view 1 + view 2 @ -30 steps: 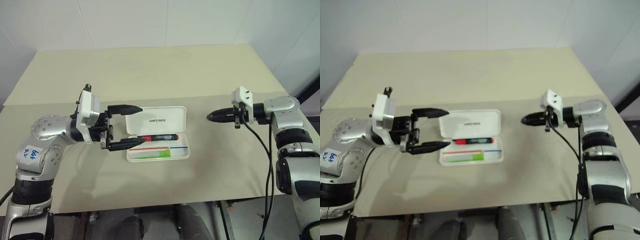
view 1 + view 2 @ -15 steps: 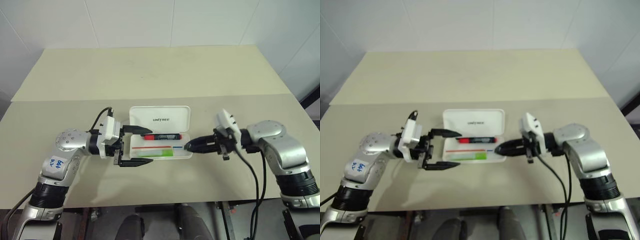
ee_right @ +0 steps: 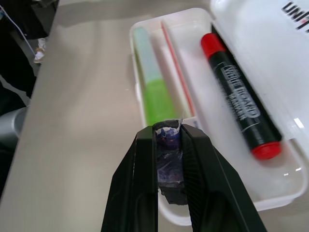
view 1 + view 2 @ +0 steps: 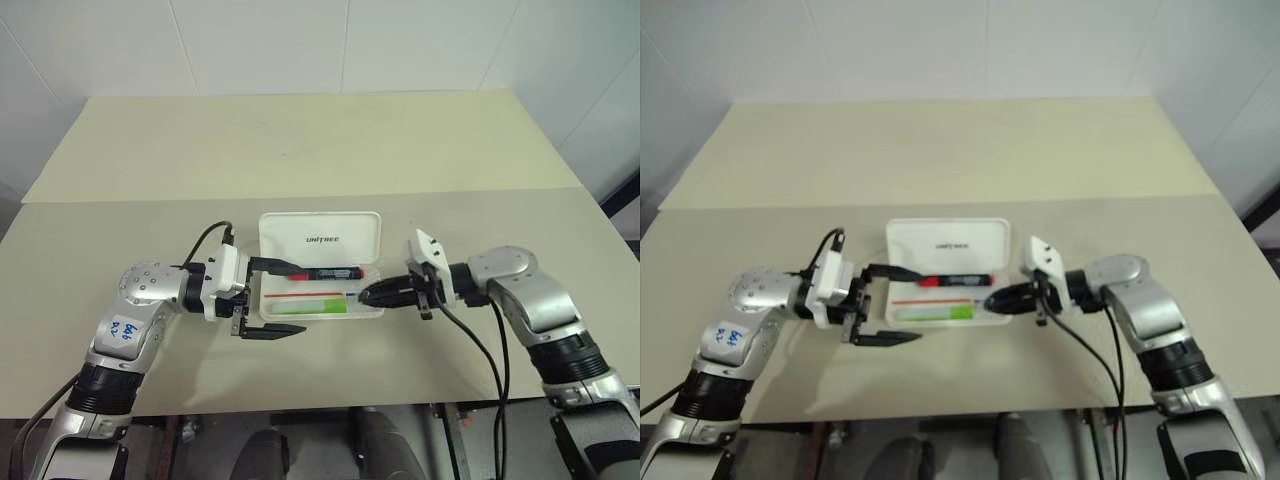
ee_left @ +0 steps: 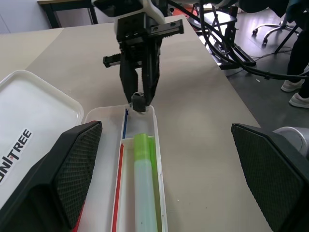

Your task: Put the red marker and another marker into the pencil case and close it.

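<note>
L fingers [image 4: 268, 300] apart, R fingers [image 4: 372, 295] together; pencil case [image 4: 320, 240] open w/ red marker [image 4: 325, 272], green highlighter [image 4: 306, 306] inside.

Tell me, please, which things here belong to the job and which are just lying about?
Job: red marker and green highlighter, both lying in the open pencil case.
Also the job: small dark object pinched in the shut right gripper. Not the job: the table.

Pencil case [image 4: 320, 240] glossy white hard plastic, green highlighter [image 3: 153, 92] translucent plastic, worktop [image 4: 300, 140] matt smooth beige, fingers [image 5: 72, 169] w/ textured black pads.
</note>
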You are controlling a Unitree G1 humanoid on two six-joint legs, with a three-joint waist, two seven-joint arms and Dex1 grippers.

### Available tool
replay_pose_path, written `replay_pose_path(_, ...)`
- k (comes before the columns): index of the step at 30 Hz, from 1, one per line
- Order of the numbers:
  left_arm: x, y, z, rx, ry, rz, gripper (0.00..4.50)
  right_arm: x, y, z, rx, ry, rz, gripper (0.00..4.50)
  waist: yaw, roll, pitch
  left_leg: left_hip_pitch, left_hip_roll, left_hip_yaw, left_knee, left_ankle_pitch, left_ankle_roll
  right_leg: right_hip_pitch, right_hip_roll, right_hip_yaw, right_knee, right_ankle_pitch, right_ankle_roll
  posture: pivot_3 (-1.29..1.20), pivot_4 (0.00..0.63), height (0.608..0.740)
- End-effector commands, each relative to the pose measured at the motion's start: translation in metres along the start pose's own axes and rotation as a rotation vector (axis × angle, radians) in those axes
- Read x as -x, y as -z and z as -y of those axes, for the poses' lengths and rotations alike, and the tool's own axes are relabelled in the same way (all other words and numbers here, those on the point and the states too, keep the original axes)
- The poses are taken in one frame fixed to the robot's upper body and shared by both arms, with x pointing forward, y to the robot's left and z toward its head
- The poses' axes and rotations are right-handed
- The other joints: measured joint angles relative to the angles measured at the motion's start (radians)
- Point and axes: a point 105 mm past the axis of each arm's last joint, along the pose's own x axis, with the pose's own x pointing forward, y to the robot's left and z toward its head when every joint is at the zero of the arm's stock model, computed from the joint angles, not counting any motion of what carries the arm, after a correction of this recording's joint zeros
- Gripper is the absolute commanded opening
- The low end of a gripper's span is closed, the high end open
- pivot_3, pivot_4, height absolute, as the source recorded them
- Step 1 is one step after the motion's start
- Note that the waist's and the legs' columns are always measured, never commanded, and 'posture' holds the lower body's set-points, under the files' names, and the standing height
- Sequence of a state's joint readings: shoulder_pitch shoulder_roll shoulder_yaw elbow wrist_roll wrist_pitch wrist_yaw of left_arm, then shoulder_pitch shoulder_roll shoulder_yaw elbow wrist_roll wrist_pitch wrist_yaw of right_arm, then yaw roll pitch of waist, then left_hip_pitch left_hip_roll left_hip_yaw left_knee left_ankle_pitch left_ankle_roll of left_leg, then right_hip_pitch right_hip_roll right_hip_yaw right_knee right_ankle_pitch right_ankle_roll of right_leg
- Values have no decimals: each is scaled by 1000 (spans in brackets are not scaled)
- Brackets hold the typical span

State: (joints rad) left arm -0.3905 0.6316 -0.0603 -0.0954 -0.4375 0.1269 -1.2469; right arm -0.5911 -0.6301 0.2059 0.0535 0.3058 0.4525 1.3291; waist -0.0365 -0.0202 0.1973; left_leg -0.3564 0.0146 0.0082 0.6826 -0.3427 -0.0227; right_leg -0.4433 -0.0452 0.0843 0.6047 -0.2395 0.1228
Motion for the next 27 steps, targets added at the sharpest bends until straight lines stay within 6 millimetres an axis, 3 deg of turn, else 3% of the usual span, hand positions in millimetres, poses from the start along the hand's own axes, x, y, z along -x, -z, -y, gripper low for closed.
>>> replay_pose_path(1, 1, -2, -1, -33, -2, -12, 4500, -6, -2, 3, 45, -25, -16, 441, -1, 0, 0, 0, 0, 0, 0, 0, 0, 0, 0, 0, 0, 0, 0, 0, 150, 740)
replay_pose_path(14, 3, -4, -4, -43, -21, -18, 4500, -11, 7, 4, 75, -65, -57, 441, 1, 0, 0, 0, 0, 0, 0, 0, 0, 0, 0, 0, 1, 0, 0, 0, 150, 740)
replay_pose_path(15, 3, -4, -4, -44, -22, -19, 4500, -11, 6, 5, 89, -64, -51, 1110, 1, 0, 0, 0, 0, 0, 0, 0, 0, 0, 0, 0, 1, 0, 0, 0, 150, 740)
replay_pose_path(24, 3, -5, -5, -51, -17, -21, 4500, -11, -26, 6, 150, -74, 35, 4250, 0, 0, 0, 0, 0, 0, 0, 0, 0, 0, 0, 0, 1, 0, 0, 0, 150, 740)
replay_pose_path(27, 2, -5, -6, -52, -16, -19, 4500, -9, -39, 3, 168, -78, 73, 4445, 1, 0, 0, 0, 0, 0, 0, 0, 0, 0, 0, 0, 2, 0, 0, 0, 150, 740)
